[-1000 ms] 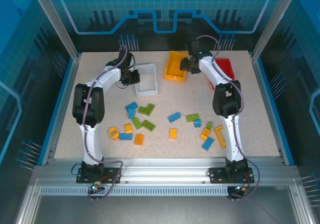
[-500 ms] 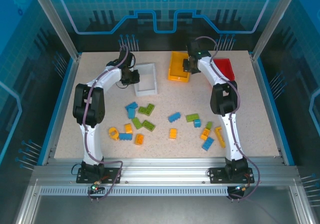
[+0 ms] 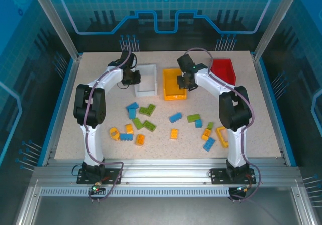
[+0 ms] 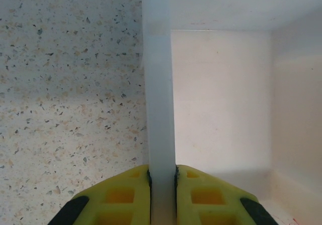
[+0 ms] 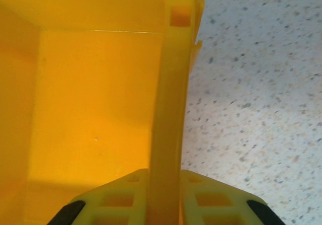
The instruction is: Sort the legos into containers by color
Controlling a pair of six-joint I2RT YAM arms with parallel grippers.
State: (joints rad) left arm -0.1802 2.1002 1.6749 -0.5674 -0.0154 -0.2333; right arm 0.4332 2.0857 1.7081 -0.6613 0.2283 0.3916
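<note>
The legos, blue, green and yellow-orange bricks, lie scattered across the middle of the table, with an open yellow frame piece at the right. My left gripper is shut on the left wall of the white container; in the left wrist view my left gripper pinches that wall, and the inside of the container is bare. My right gripper is shut on the right wall of the yellow-orange container, which my right gripper clamps. The red container stands at the back right.
The white and yellow-orange containers sit side by side behind the brick scatter. Blue-edged walls bound the speckled table. Bare tabletop lies at the far left and along the near edge.
My right gripper closed on the yellow-orange container's wall and dragged it forward and left, next to the white one. The left arm and white container stayed put.
</note>
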